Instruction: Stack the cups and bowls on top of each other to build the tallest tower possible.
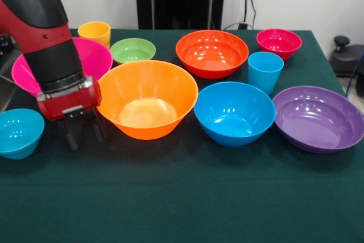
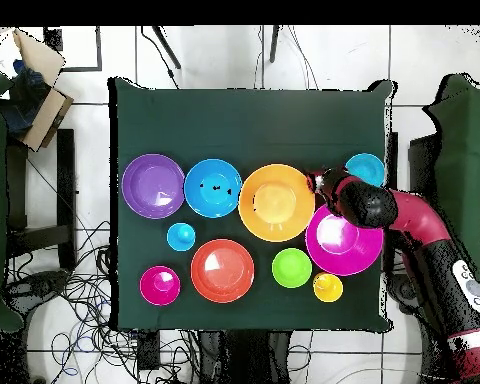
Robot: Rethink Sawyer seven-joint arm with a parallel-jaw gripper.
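Note:
My gripper (image 1: pixel 83 134) (image 2: pixel 319 186) hangs open and empty just above the cloth, between the small teal bowl (image 1: pixel 18 132) (image 2: pixel 365 168) and the large orange bowl (image 1: pixel 147 105) (image 2: pixel 276 202). The large pink bowl (image 1: pixel 94 56) (image 2: pixel 342 242) lies behind the arm. Farther off stand the yellow-orange cup (image 1: pixel 95 31) (image 2: pixel 328 287), green bowl (image 1: pixel 132 50) (image 2: pixel 291 267), red-orange bowl (image 1: pixel 211 53) (image 2: pixel 222 270), magenta bowl (image 1: pixel 278 42) (image 2: pixel 160 285), light blue cup (image 1: pixel 265 71) (image 2: pixel 181 237), blue bowl (image 1: pixel 234 112) (image 2: pixel 213 187) and purple bowl (image 1: pixel 318 118) (image 2: pixel 153 185). No tower is in view; each piece stands alone.
A dark green cloth covers the table (image 1: pixel 182 197) (image 2: pixel 249 120). In the front view a wide bare strip of cloth runs along the near edge. Cables (image 2: pixel 94 300) lie on the floor around the table, and a cardboard box (image 2: pixel 39 85) sits beyond one corner.

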